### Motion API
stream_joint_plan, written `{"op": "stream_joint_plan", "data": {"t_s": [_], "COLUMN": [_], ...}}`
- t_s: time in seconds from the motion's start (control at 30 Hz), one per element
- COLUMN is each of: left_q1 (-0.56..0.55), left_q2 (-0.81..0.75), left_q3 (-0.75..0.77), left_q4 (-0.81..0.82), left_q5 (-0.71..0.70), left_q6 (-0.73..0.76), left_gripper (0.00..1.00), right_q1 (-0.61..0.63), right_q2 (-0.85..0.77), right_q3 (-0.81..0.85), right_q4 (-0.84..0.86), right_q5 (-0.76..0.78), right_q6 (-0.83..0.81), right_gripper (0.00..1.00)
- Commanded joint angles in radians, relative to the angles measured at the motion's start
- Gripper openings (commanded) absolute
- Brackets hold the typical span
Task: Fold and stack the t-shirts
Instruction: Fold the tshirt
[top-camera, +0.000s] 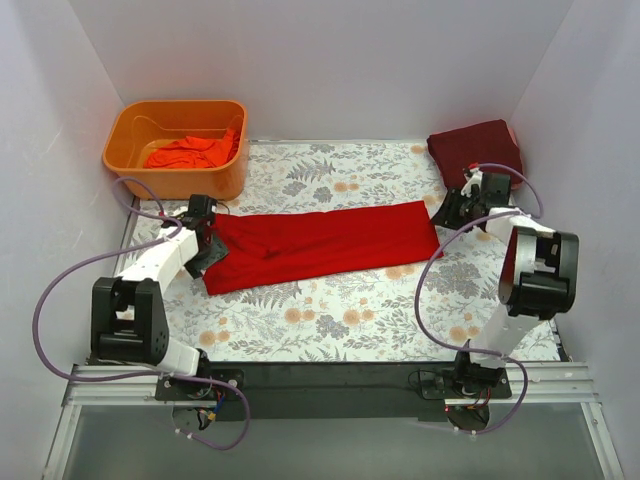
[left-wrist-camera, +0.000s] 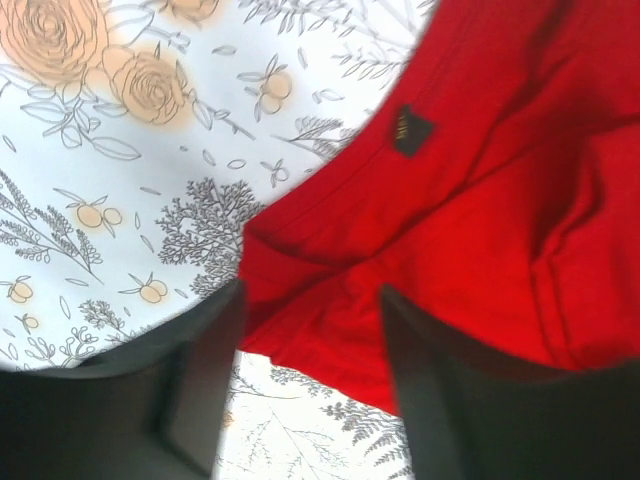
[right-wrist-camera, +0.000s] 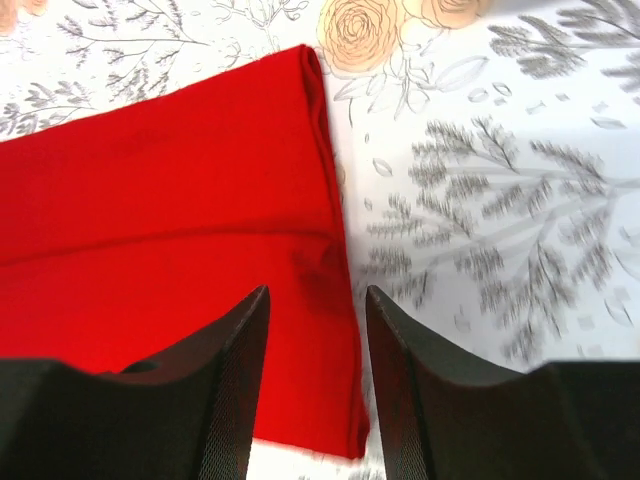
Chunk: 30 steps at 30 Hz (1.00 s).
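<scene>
A bright red t-shirt lies folded into a long strip across the middle of the floral table. My left gripper is open over the strip's left end, the collar end with a small black label, its fingers straddling the cloth's edge. My right gripper is open just above the strip's right end, its fingertips over the cloth's right edge. A folded dark maroon t-shirt lies at the back right. Orange-red shirts lie crumpled in the tub.
An orange plastic tub stands at the back left corner. White walls close in the table on three sides. The table has a floral cover. Purple cables loop beside both arms.
</scene>
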Motion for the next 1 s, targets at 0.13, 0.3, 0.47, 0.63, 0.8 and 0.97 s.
{"op": "stream_joint_plan", "data": {"t_s": [0.13, 0.3, 0.47, 0.63, 0.8, 0.97], "left_q1": [0.005, 0.005, 0.009, 0.048, 0.083, 0.084], "left_q2": [-0.159, -0.172, -0.097, -0.029, 0.001, -0.049], "left_q3": [-0.022, -0.106, -0.172, -0.194, -0.200, -0.196], "left_q4": [-0.031, 0.032, 0.092, 0.087, 0.080, 0.037], "left_q5": [-0.004, 0.062, 0.067, 0.024, 0.042, 0.067], "left_q6": [-0.013, -0.039, -0.087, -0.105, -0.105, -0.087], "left_gripper": [0.66, 0.62, 0.54, 0.39, 0.22, 0.26], "right_q1": [-0.001, -0.001, -0.023, -0.089, -0.184, -0.232], "right_q2": [-0.259, -0.261, -0.206, -0.154, -0.151, -0.247], "right_q3": [-0.141, -0.240, -0.316, -0.405, -0.471, -0.508], "right_q4": [-0.033, 0.039, 0.124, 0.157, 0.147, 0.052], "right_q5": [0.011, -0.110, -0.148, -0.113, -0.075, -0.032], "right_q6": [0.094, 0.165, 0.213, 0.245, 0.277, 0.270], "right_gripper": [0.50, 0.41, 0.40, 0.40, 0.39, 0.40]}}
